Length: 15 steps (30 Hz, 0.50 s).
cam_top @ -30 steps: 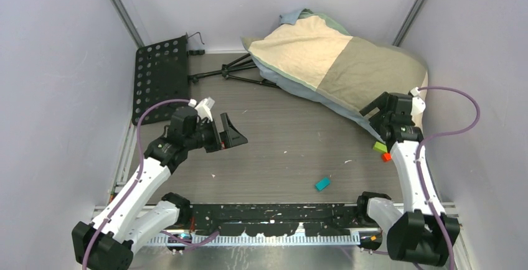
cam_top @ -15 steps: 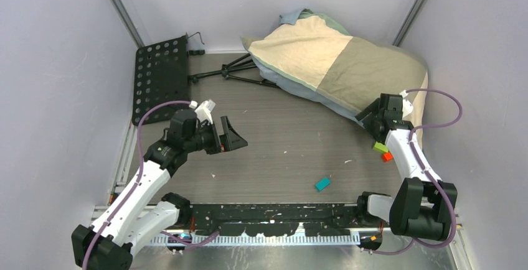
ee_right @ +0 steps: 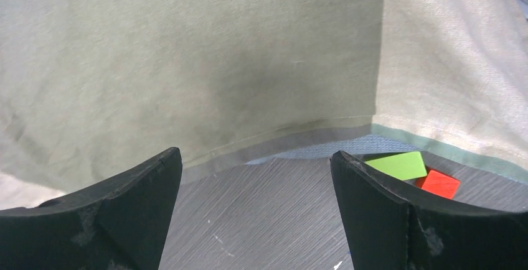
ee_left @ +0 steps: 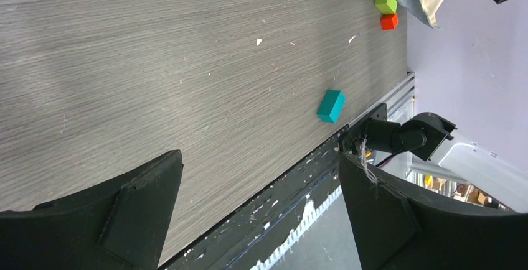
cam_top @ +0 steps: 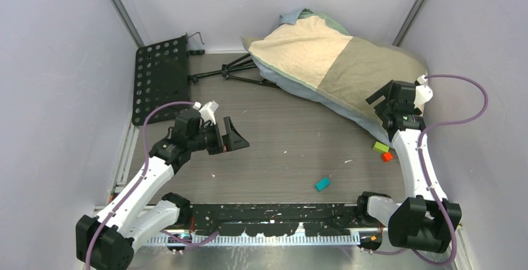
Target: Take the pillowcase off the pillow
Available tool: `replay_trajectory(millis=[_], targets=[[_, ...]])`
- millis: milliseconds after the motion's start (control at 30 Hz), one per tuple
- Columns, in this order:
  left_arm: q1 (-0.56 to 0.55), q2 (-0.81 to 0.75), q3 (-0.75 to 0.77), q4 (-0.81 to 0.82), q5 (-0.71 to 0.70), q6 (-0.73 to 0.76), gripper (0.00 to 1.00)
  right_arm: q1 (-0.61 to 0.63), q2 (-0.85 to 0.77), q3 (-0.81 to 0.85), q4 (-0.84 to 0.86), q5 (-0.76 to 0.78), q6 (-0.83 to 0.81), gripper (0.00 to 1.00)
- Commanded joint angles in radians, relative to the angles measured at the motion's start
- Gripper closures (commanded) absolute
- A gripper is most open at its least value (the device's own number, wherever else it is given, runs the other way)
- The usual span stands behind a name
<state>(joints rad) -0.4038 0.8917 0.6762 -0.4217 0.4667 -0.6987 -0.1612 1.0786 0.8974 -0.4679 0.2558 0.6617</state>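
Note:
The pillowcase [cam_top: 339,61], in cream, olive-tan and green blocks with a blue-grey underside, lies stuffed at the back right. The pillow is hidden inside it. My right gripper [cam_top: 381,109] is open over the cover's near right part, with nothing between its fingers. In the right wrist view the olive-tan cloth [ee_right: 187,65] and its blue-grey hem fill the top, just beyond the open right gripper [ee_right: 254,158]. My left gripper [cam_top: 235,134] is open and empty over the bare table at mid left. It also shows open in the left wrist view [ee_left: 260,158].
A green block [cam_top: 380,147] and a red block [cam_top: 386,156] lie by the cover's near right corner. A teal block [cam_top: 322,183] lies near the front. A black perforated plate [cam_top: 160,77] and a folded tripod [cam_top: 240,71] lie at the back left. Walls close in at the left, right and back.
My right gripper has swung back and to the right, ending farther in over the pillowcase. The left arm has barely moved. The pillowcase has not shifted.

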Motion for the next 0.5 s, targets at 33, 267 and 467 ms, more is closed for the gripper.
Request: replay_trajectory(millis=[33, 267, 467], targets=[[0.003, 0.017, -0.021, 0.104, 0.038, -0.006, 0.02, -0.01, 0.095, 0.06, 0.04, 0.111, 0.049, 0.06], [0.003, -0.004, 0.013, 0.033, 0.028, 0.023, 0.03, -0.024, 0.42, 0.235, 0.11, 0.098, -0.018, 0.06], [0.003, -0.078, 0.013, -0.03, -0.017, 0.045, 0.02, -0.024, 0.39, 0.319, 0.146, 0.046, -0.074, 0.93]])
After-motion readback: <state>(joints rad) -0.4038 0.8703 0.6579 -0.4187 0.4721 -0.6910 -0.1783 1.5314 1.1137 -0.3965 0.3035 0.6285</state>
